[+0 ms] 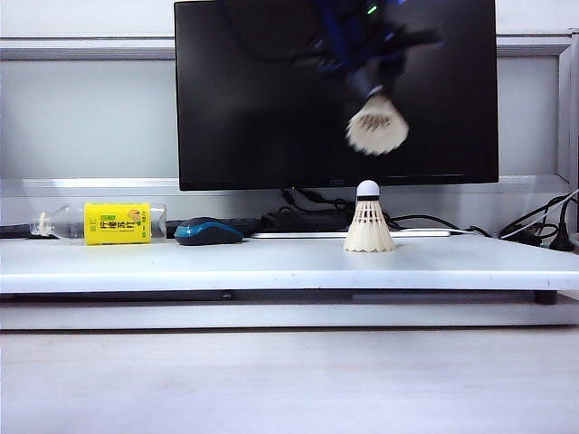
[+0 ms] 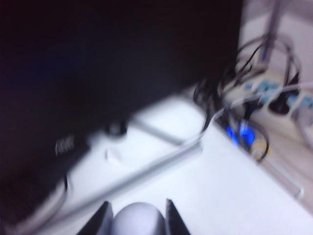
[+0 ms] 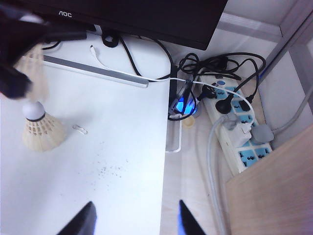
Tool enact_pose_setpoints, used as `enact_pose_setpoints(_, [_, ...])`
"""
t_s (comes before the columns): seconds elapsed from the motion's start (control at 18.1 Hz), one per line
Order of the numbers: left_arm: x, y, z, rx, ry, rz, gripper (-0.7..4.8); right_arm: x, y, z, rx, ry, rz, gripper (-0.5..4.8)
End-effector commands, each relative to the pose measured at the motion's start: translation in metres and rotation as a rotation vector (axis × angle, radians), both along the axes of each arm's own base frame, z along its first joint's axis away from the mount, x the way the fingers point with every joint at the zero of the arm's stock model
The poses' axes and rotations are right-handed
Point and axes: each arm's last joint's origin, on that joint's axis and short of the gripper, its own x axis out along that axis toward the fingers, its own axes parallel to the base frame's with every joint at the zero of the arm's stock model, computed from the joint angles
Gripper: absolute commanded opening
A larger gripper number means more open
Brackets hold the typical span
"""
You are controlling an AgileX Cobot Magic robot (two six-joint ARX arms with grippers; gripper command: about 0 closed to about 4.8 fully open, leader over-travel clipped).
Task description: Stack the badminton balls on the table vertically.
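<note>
Monitor [image 1: 335, 90], blue mouse [image 1: 208, 231] and a lying bottle [image 1: 99, 222] share the table [image 1: 271, 262]. Two shuttlecocks: one [image 1: 368, 228] stands upright, cork up; the other [image 1: 376, 125] hangs above it, skirt down, clamped in the blurred left gripper [image 2: 136, 220]. Right gripper [image 3: 134, 215] is partly open, empty, over the table's edge.

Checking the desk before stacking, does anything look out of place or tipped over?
Yes: a clear bottle with a yellow label lies on its side at the table's left end, beside the blue mouse. A small paperclip lies near the standing shuttlecock.
</note>
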Motion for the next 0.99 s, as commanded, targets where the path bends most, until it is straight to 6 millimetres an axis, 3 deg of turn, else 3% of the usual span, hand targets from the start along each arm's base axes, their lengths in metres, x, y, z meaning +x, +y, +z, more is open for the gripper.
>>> enact_pose_setpoints(0.06, [-0.006,-0.007,0.0,0.039,-0.093,0.017,1.2,0.002,0.0,-0.009,-0.008,0.012,-0.013,2.2])
enact_pose_setpoints(0.28, [-0.005,-0.006,-0.023,0.066,-0.074,0.04,1.2,0.003,0.0,-0.014,-0.029,0.02,-0.042,2.2])
enact_pose_setpoints(0.55, [-0.003,-0.007,-0.027,0.016,-0.136,0.042,1.2,0.003,-0.001,-0.014,-0.035,0.022,-0.044,2.2])
enact_pose_setpoints(0.99, [-0.007,0.0,-0.062,-0.051,-0.219,0.072,1.2,0.003,-0.002,-0.016,-0.05,0.035,-0.047,2.2])
